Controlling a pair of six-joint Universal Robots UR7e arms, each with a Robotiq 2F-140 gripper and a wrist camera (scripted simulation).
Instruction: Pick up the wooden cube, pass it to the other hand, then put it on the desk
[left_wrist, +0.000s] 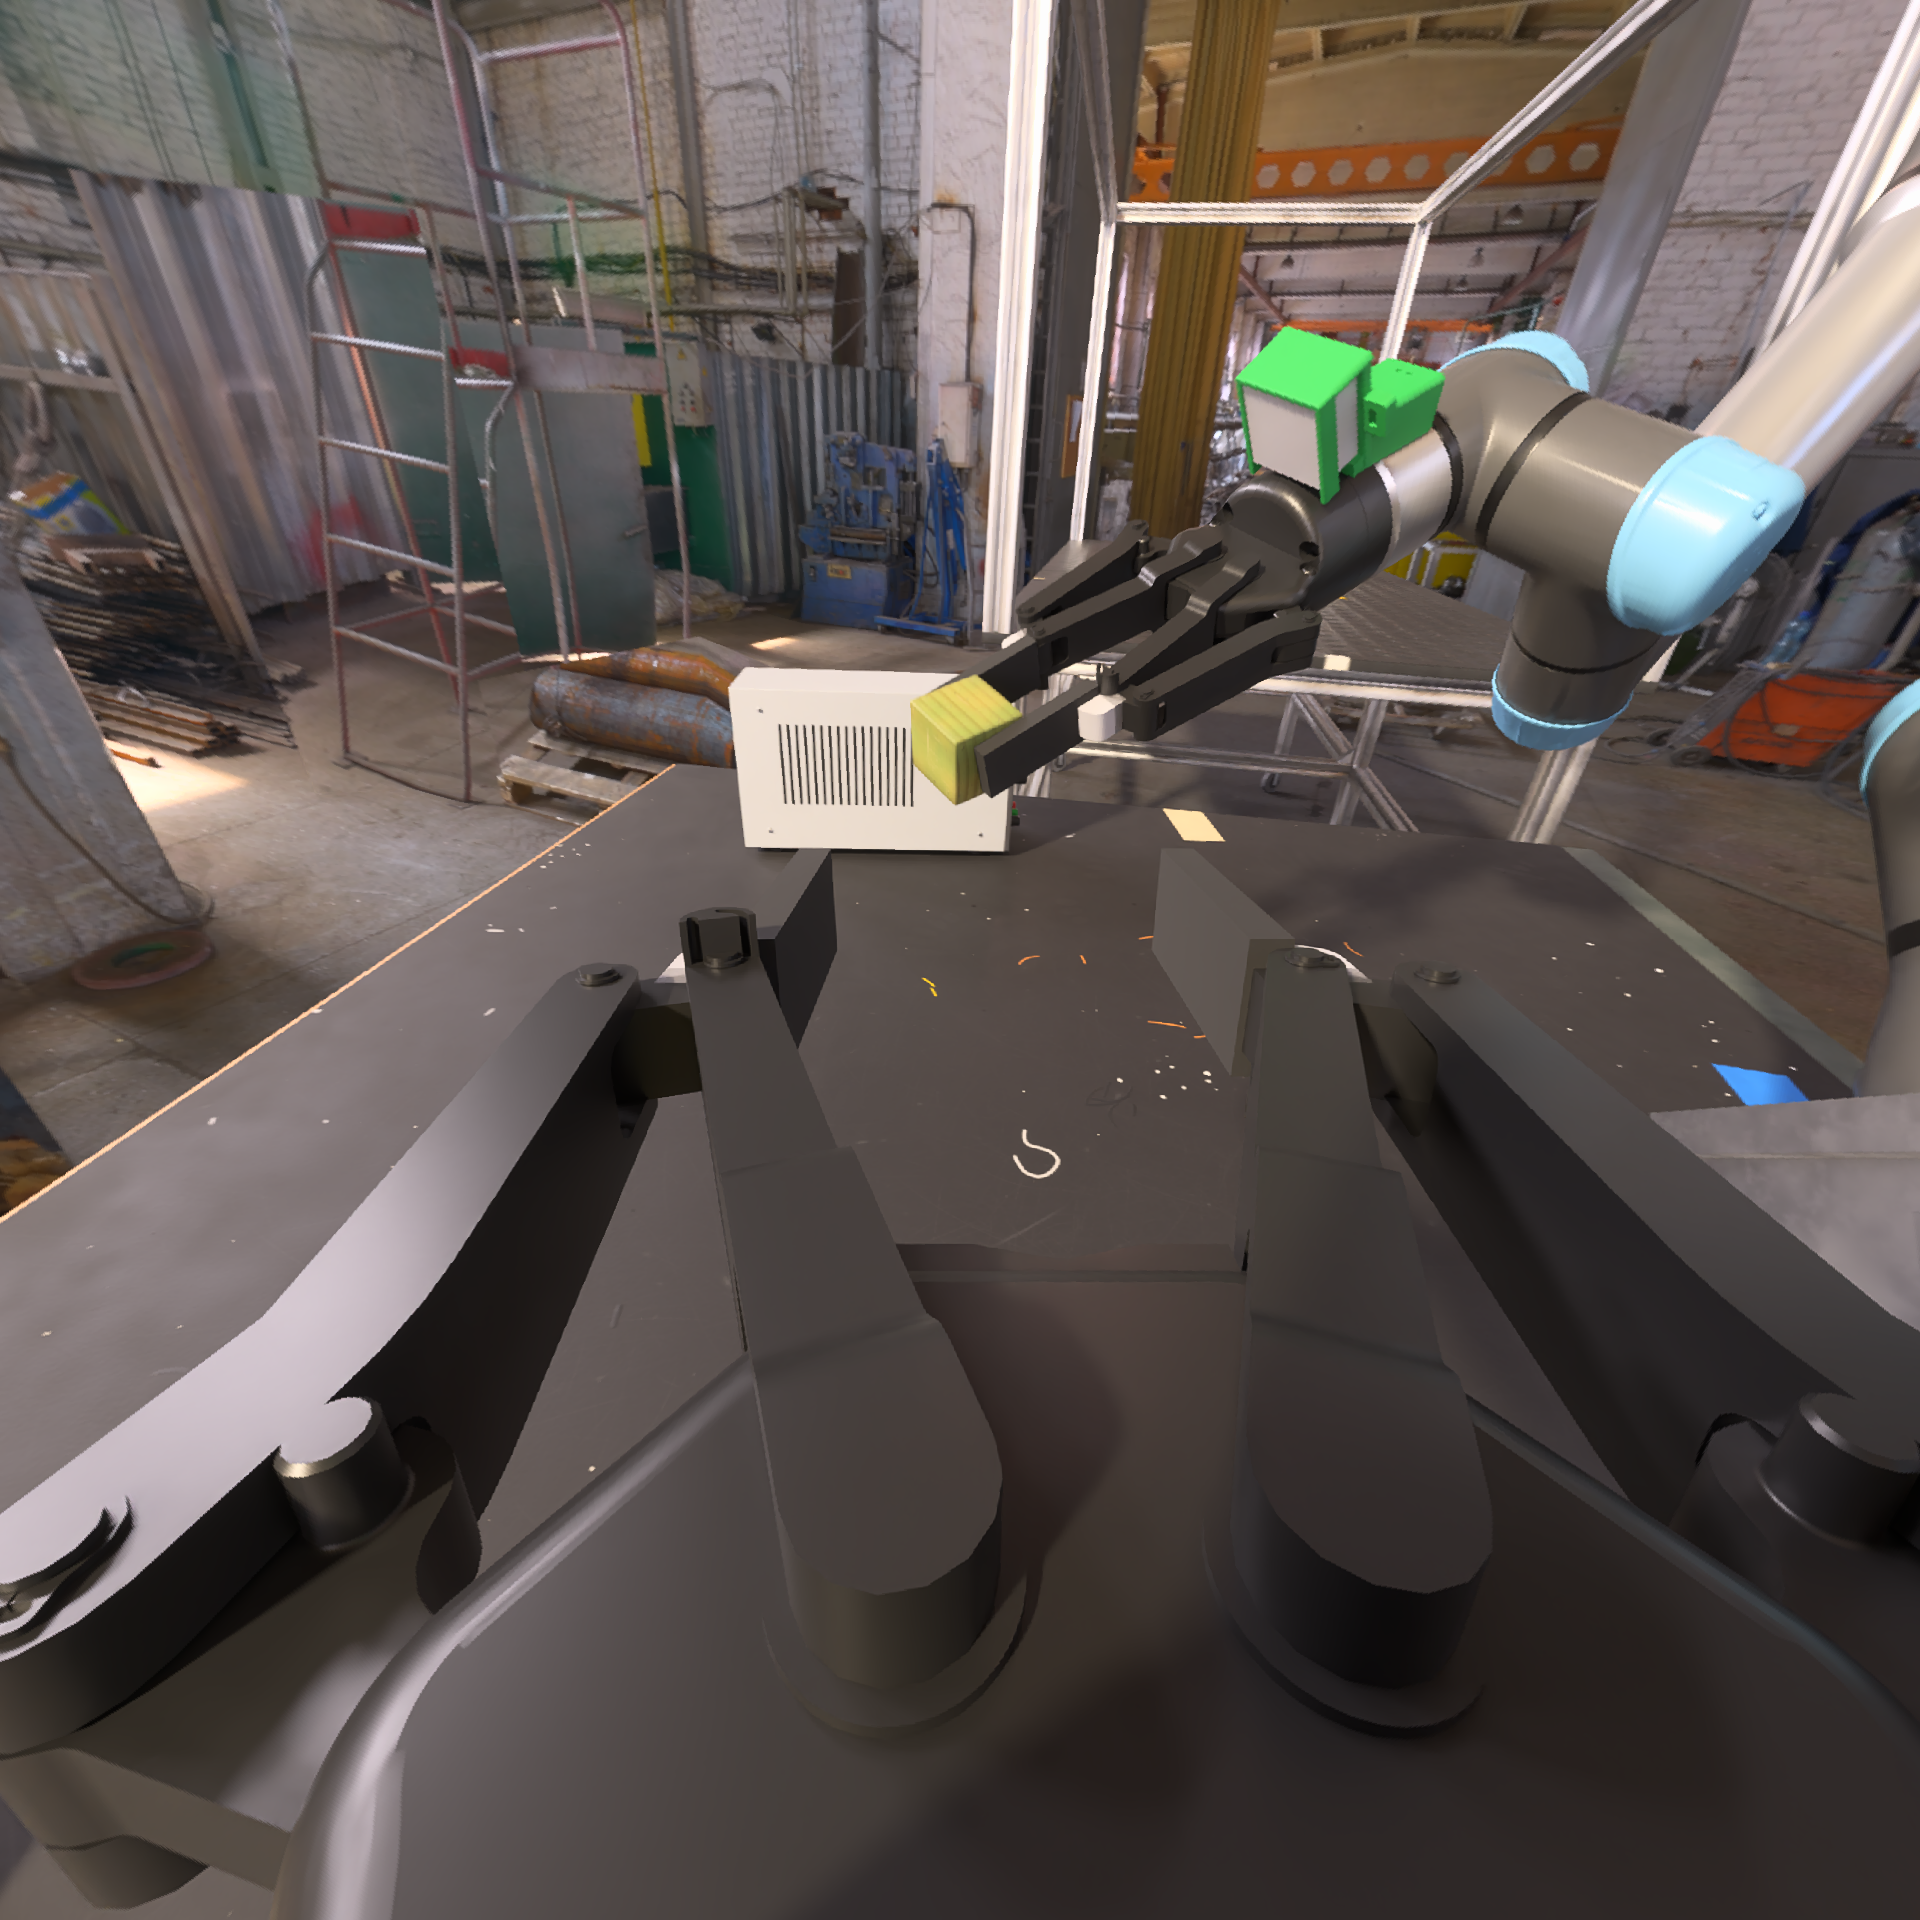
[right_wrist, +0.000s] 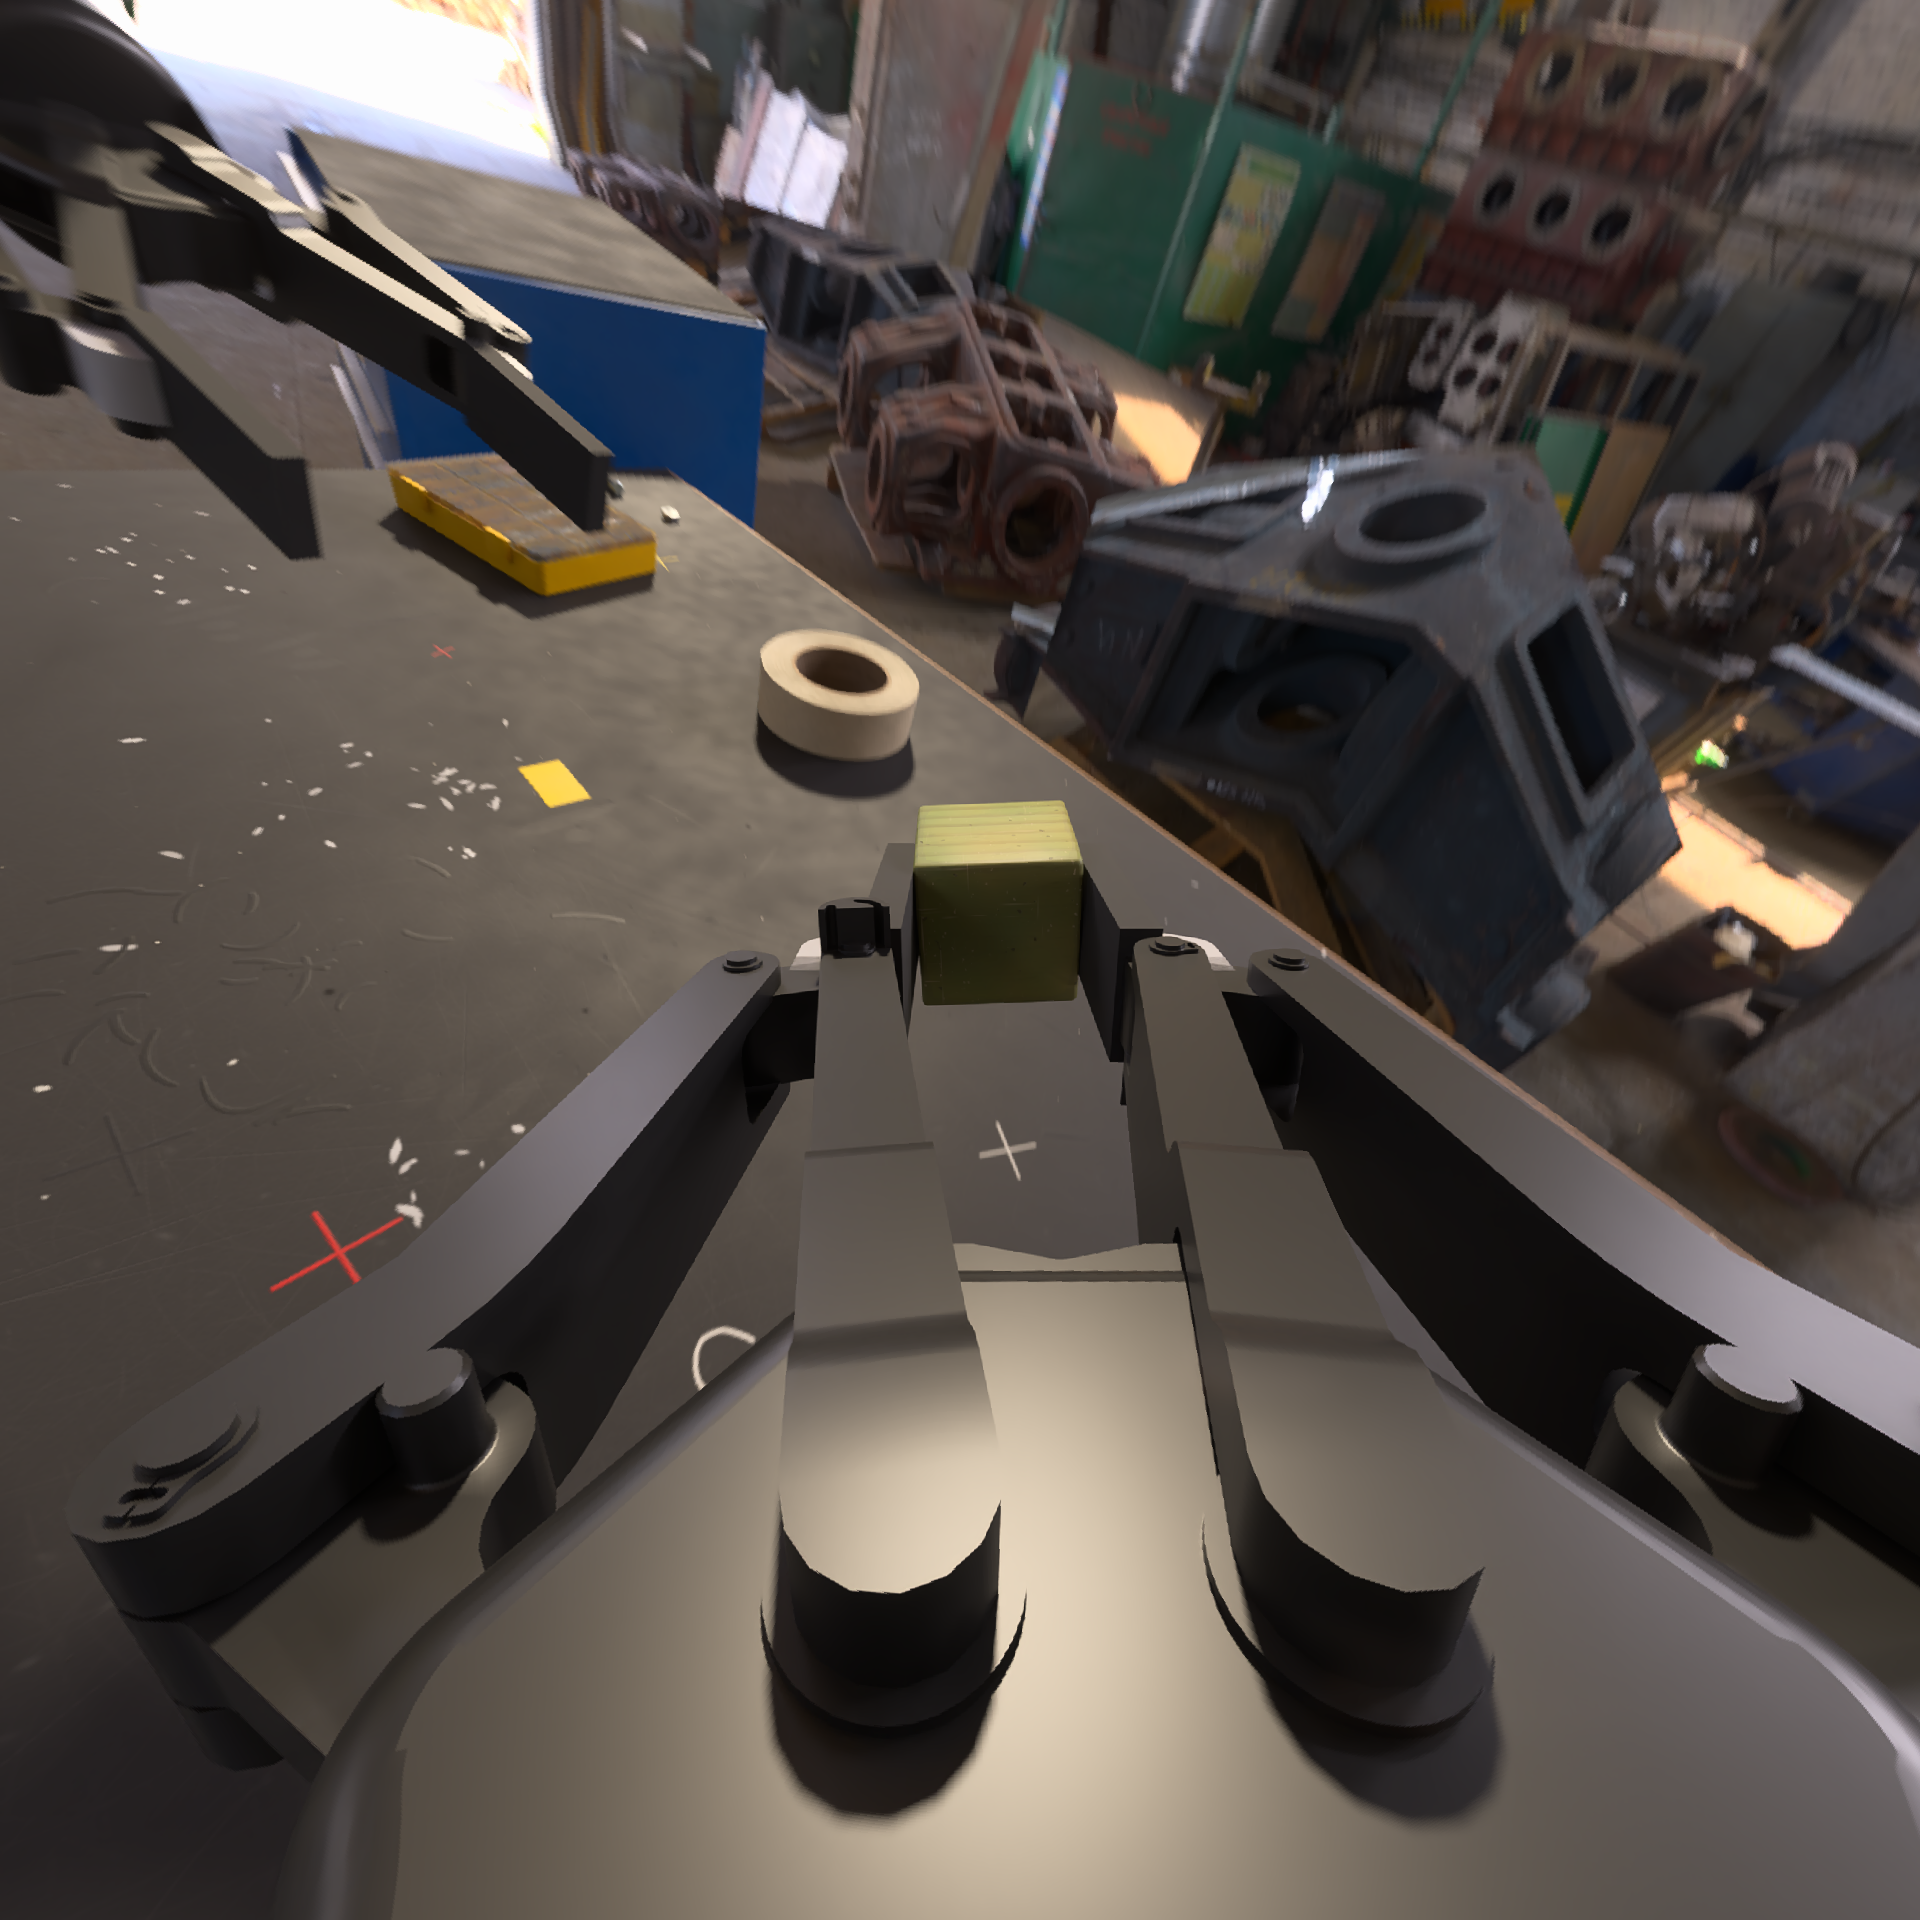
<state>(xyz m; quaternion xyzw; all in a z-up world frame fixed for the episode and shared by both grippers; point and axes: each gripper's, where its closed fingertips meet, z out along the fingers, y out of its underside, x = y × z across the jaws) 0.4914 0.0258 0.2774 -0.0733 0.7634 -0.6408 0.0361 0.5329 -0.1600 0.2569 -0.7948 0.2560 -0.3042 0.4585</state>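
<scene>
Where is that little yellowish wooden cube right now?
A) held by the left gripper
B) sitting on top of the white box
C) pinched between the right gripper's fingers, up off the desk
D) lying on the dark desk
C: the wooden cube sits clamped in the right gripper above the desk, while the left gripper is open and empty.

Dark grey desk (right_wrist: 260, 935), scuffed, flecked with white chips, red and white cross marks. On it: white vented box (left_wrist: 831, 764) at far edge, yellow block (right_wrist: 520, 520), tape roll (right_wrist: 837, 694) near edge, yellow sticker (right_wrist: 554, 782).
</scene>
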